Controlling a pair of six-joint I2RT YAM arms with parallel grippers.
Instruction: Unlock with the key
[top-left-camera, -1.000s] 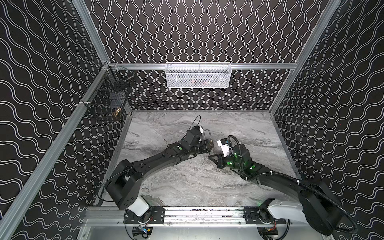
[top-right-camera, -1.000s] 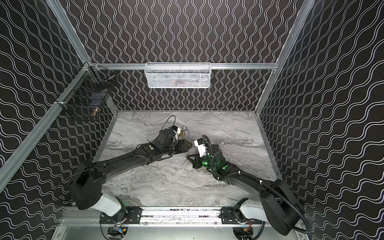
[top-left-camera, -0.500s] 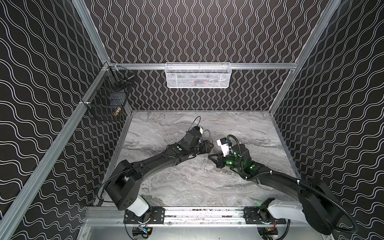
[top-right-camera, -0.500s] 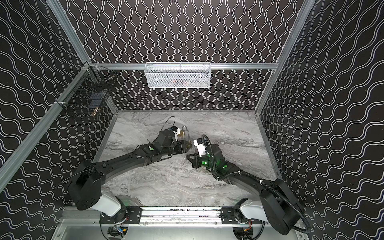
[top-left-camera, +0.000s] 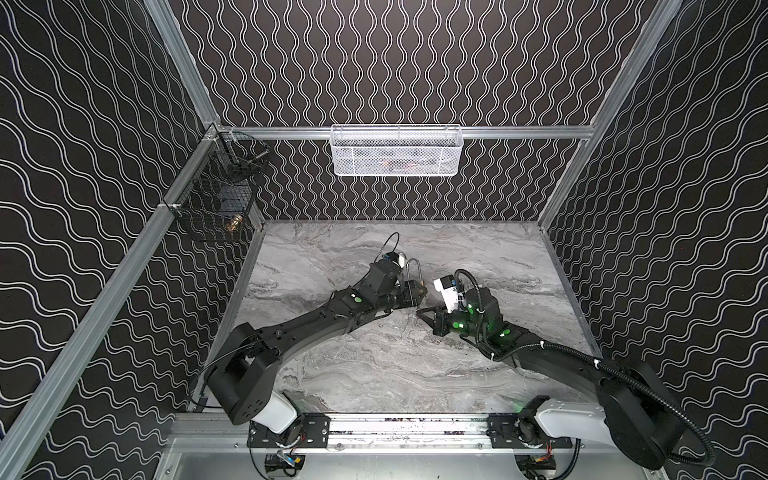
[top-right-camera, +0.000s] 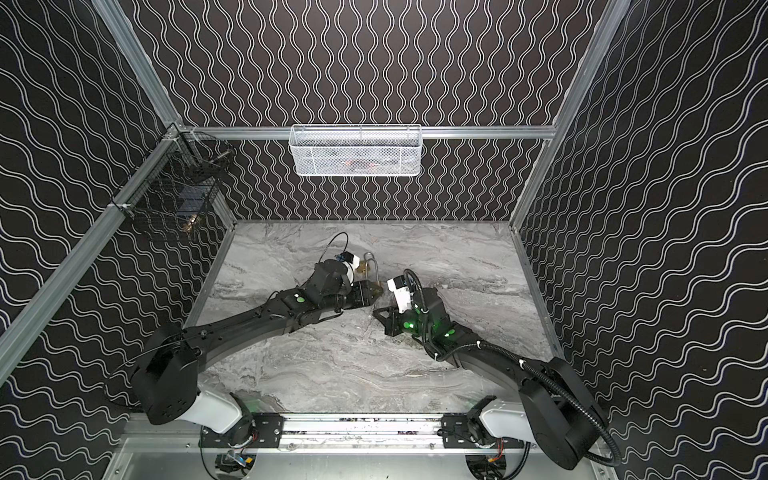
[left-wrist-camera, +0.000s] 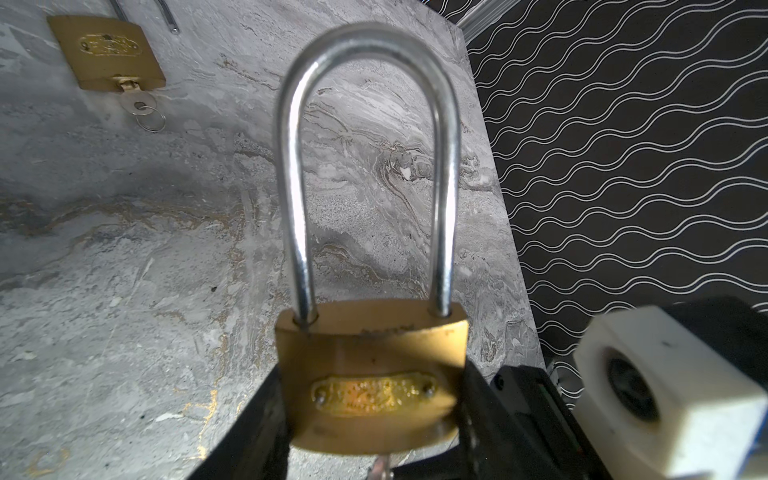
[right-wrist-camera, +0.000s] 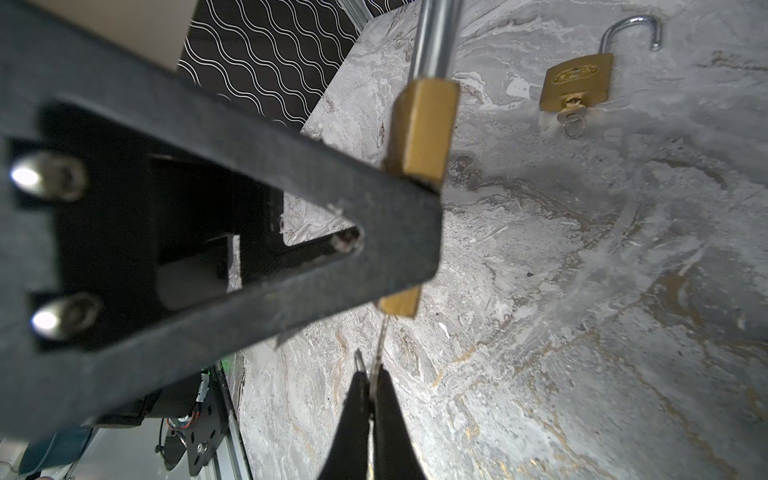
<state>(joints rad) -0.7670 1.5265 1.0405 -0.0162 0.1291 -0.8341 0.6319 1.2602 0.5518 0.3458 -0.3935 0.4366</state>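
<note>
My left jaws are clamped on the brass body of the padlock (left-wrist-camera: 371, 365), one on each side. They hold it near the middle of the bench (top-left-camera: 374, 365), and it looks to be off the surface. My right jaws are pinched tight on the head of the key (right-wrist-camera: 381, 338). Its blade runs up into the keyhole in the underside of the lock.

I judge the pick-up and the insertion done. The shackle (left-wrist-camera: 296, 208) has both legs seated in the body, so the lock has not yet opened. What is left is the turn of the key and the shackle springing free. I cannot tell how deep the blade sits.

Farther back on the bench lies a second padlock (right-wrist-camera: 575, 83), flat, with its shackle swung open and its own key in it. That one looks finished.

The bench is grey marbled stone with pale and tan veins, bare apart from the locks. Black walls with white wavy lines close it in on the left, right and far sides. A white mesh basket (top-left-camera: 395, 151) hangs on the far rail. A black wire basket (top-left-camera: 216, 199) hangs at the far left corner.
</note>
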